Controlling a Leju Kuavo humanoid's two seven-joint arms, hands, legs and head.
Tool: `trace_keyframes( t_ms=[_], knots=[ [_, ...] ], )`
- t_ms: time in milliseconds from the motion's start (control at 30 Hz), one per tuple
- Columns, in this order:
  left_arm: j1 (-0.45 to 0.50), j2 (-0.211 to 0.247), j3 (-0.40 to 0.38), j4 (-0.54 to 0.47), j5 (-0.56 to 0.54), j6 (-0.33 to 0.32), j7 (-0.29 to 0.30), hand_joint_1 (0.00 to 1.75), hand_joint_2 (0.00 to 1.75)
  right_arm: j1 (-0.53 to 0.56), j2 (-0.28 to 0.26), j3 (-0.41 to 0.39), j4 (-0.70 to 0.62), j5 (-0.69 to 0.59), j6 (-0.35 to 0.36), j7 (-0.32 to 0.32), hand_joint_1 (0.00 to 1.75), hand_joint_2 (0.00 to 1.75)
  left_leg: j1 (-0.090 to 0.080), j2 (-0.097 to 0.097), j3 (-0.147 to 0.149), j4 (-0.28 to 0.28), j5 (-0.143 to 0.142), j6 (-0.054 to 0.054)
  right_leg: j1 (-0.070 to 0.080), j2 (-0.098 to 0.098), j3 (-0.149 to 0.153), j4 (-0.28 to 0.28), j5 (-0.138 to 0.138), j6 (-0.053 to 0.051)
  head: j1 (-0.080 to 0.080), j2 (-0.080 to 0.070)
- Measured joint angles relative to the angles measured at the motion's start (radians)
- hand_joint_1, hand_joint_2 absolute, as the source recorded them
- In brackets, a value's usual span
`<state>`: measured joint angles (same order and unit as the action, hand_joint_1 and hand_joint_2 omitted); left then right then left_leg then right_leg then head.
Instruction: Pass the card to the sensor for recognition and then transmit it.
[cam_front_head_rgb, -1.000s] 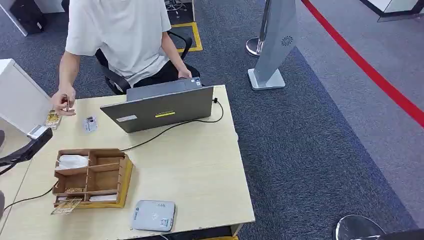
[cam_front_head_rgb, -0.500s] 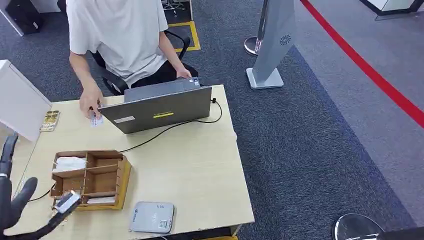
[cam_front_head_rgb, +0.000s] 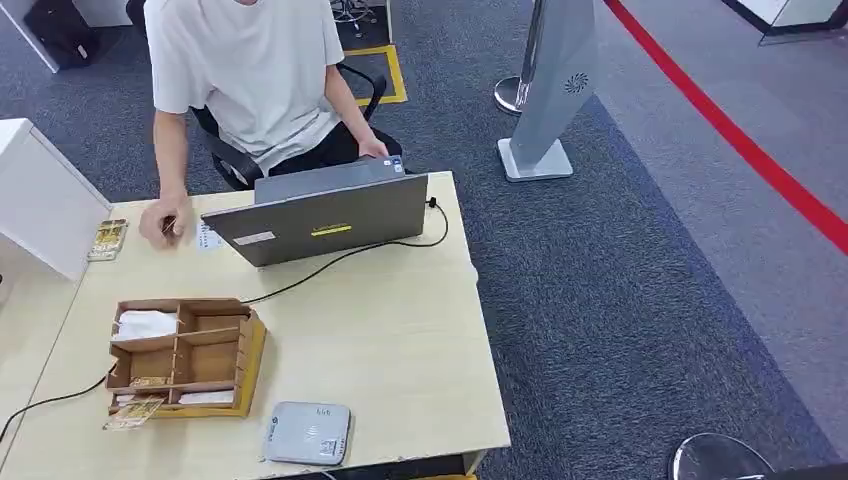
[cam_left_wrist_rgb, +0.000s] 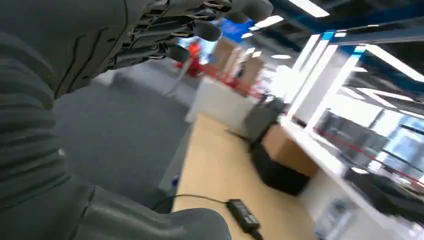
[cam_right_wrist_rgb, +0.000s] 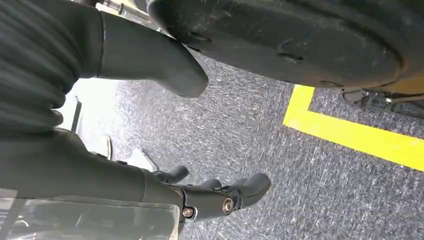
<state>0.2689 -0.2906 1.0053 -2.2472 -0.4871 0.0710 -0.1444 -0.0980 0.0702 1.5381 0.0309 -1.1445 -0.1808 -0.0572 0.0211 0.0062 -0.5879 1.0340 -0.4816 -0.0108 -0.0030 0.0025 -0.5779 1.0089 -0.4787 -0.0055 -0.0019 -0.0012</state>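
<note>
My left hand (cam_left_wrist_rgb: 165, 35) is raised in its wrist view, dark fingers (cam_left_wrist_rgb: 200, 30) stretched out and apart with nothing between them, the thick grey thumb (cam_left_wrist_rgb: 190, 225) well away from them; it holds nothing. Beyond it lie a pale wooden desk surface (cam_left_wrist_rgb: 220, 170) with a black power adapter on a cable (cam_left_wrist_rgb: 242, 217), grey carpet and a blurred bright hall.

My right hand (cam_right_wrist_rgb: 200, 195) hangs over dark grey carpet (cam_right_wrist_rgb: 260, 130) crossed by a yellow floor line (cam_right_wrist_rgb: 350, 135). Its dark fingers (cam_right_wrist_rgb: 250, 187) are lightly bent and apart from the grey thumb (cam_right_wrist_rgb: 165, 65), and nothing is in it.

In the head view, the light wooden table (cam_front_head_rgb: 400, 340) carries a flat grey card sensor with rounded corners (cam_front_head_rgb: 308, 432) at its near edge. Just beside that stands a brown wooden tray with compartments (cam_front_head_rgb: 180, 355); a yellowish patterned card (cam_front_head_rgb: 133, 411) lies against its near left corner, partly on the table, and white paper (cam_front_head_rgb: 146, 323) sits in a far compartment. A black cable (cam_front_head_rgb: 330, 262) runs from the tray towards the open grey laptop (cam_front_head_rgb: 320, 215).

At the far left of the table a person in a white T-shirt (cam_front_head_rgb: 250, 70) rests a hand (cam_front_head_rgb: 162, 222) on the tabletop, between a small white card (cam_front_head_rgb: 208, 235) by the laptop and another yellowish patterned card (cam_front_head_rgb: 107, 239) near the table's edge. A white cabinet (cam_front_head_rgb: 40, 205) stands to the left, a grey standing panel (cam_front_head_rgb: 550, 90) on the carpet beyond.
</note>
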Motion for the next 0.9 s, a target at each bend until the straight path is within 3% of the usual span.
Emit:
trace_keyframes(
  t_ms=[200, 300, 333, 400, 533, 567, 600, 733, 833, 867, 900],
  knots=[
    [-0.121, -0.043, 0.158, 0.255, 0.367, 0.312, 0.106, 0.0, 1.75, -0.001, 0.0, 0.004, 0.0, 0.076, 0.002, 0.0, 0.0, 1.75, 0.0, -0.001, 0.0, 0.0, 0.0, 0.0, 0.0, -0.001, 0.001, 0.0, 0.0, 0.0, 0.001, 0.0],
    [-0.131, -0.056, 0.163, 0.399, 0.676, 0.565, 0.061, 0.0, 1.75, -0.002, 0.0, 0.008, 0.0, 0.136, 0.009, -0.001, 0.0, 1.75, -0.001, 0.0, 0.002, 0.0, 0.0, 0.0, 0.0, -0.001, 0.001, -0.001, 0.0, 0.0, 0.0, 0.0],
    [-0.133, -0.057, 0.161, 0.454, 0.736, 0.604, 0.03, 0.0, 1.75, -0.002, 0.0, 0.01, 0.0, 0.146, 0.014, -0.002, 0.0, 1.75, 0.0, -0.001, 0.001, 0.0, -0.001, 0.001, 0.0, -0.001, 0.001, -0.001, 0.0, 0.0, 0.0, 0.0],
    [-0.154, -0.06, 0.161, 0.569, 0.739, 0.614, 0.001, 0.0, 1.75, -0.002, 0.0, 0.012, 0.0, 0.168, 0.022, -0.008, 0.0, 1.75, -0.001, -0.004, 0.001, 0.001, 0.0, 0.001, -0.001, -0.005, 0.002, -0.001, 0.0, 0.001, 0.001, 0.0],
    [-0.193, -0.064, 0.152, 0.823, 0.792, 0.577, -0.053, 0.0, 1.75, -0.004, 0.0, 0.017, 0.002, 0.19, 0.035, -0.011, 0.0, 1.75, -0.001, -0.003, 0.003, 0.001, -0.001, 0.001, -0.001, -0.003, 0.004, -0.001, 0.0, 0.0, 0.0, 0.0],
    [-0.196, -0.064, 0.141, 0.886, 0.787, 0.533, -0.036, 0.0, 0.0, -0.004, 0.0, 0.017, 0.003, 0.19, 0.037, -0.013, 0.0, 1.75, -0.001, -0.003, 0.003, 0.001, -0.001, 0.001, -0.001, -0.003, 0.004, -0.001, 0.0, 0.001, 0.0, 0.0],
    [-0.198, -0.064, 0.13, 0.94, 0.777, 0.457, -0.015, 0.0, 0.0, -0.004, 0.0, 0.017, 0.004, 0.19, 0.041, -0.017, 0.0, 0.0, -0.001, -0.003, 0.003, 0.001, -0.001, 0.002, -0.001, -0.003, 0.004, -0.001, 0.0, 0.001, -0.001, 0.0],
    [-0.217, -0.064, 0.107, 1.181, 0.716, 0.194, 0.065, 0.0, 0.0, -0.002, -0.003, 0.018, 0.009, 0.214, 0.055, -0.032, 0.0, 0.0, -0.001, -0.002, 0.003, 0.001, -0.001, 0.003, -0.001, -0.002, 0.005, -0.001, 0.001, 0.0, 0.0, 0.0],
    [-0.226, -0.06, 0.087, 1.332, 0.616, 0.072, 0.079, 0.0, 0.0, 0.0, -0.007, 0.018, 0.012, 0.233, 0.064, -0.042, 0.0, 0.0, -0.001, -0.002, 0.003, 0.002, -0.001, 0.004, -0.001, -0.002, 0.005, -0.001, 0.001, 0.0, 0.0, 0.0],
    [-0.23, -0.059, 0.083, 1.369, 0.608, 0.063, 0.079, 1.75, 0.0, 0.0, -0.008, 0.018, 0.013, 0.233, 0.066, -0.043, 0.0, 0.0, -0.001, -0.002, 0.003, 0.002, -0.001, 0.004, -0.001, -0.002, 0.005, -0.001, 0.001, 0.0, 0.001, 0.0],
    [-0.232, -0.057, 0.081, 1.399, 0.602, 0.059, 0.079, 1.75, 0.0, 0.0, -0.008, 0.018, 0.015, 0.236, 0.067, -0.045, 1.75, 0.0, -0.001, -0.002, 0.003, 0.002, -0.001, 0.004, -0.001, -0.002, 0.005, -0.001, 0.001, 0.0, 0.001, 0.0]
  ],
)
